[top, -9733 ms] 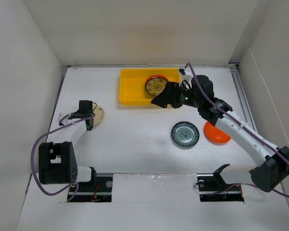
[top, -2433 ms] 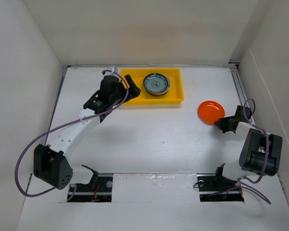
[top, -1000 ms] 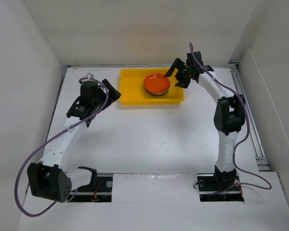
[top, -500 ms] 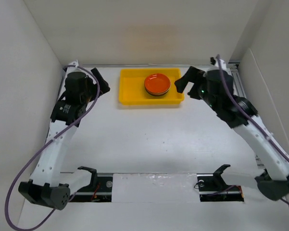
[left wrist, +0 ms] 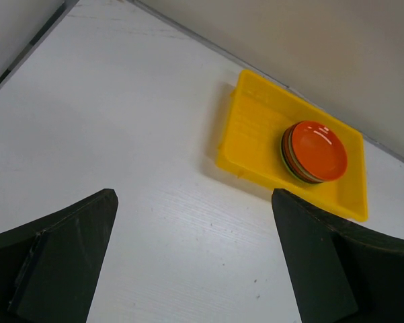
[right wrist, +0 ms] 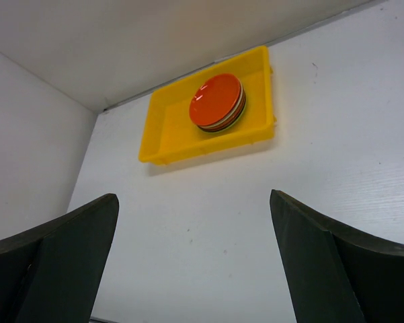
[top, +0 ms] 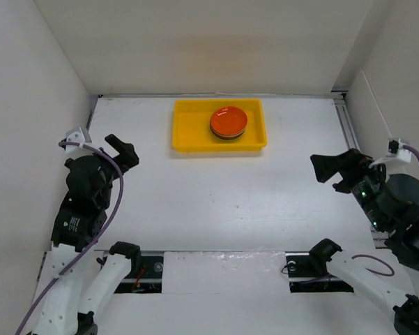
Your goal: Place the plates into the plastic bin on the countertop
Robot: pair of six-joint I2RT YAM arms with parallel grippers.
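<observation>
Observed from the near side of the table: the plastic bin [top: 189,131] stands on the countertop [top: 216,202] at 12 o'clock, close against the far wall [top: 216,49]. Its long axis runs from 9 o'clock to 3 o'clock, parallel to that wall. The plates [top: 229,122] form one stack inside it, lying flat and face up, with an orange plate on top. The stack sits near the middle of the bin, slightly toward 3 o'clock, with bare yellow floor on both sides. Being round, the plates have no long axis. Rims of other colours show under the orange one, but the number in the stack cannot be told. The left gripper [left wrist: 191,202] is at 8 o'clock, well apart from the bin, with its jaws spread wide and nothing between them. The right gripper [right wrist: 193,198] is at 4 o'clock, likewise spread wide and empty. Both face the bin. Every plate in view is inside the bin, so I judge the placing step complete or nearly so. The next move calls for no grasp, only a check of the stack and parking the arms.
</observation>
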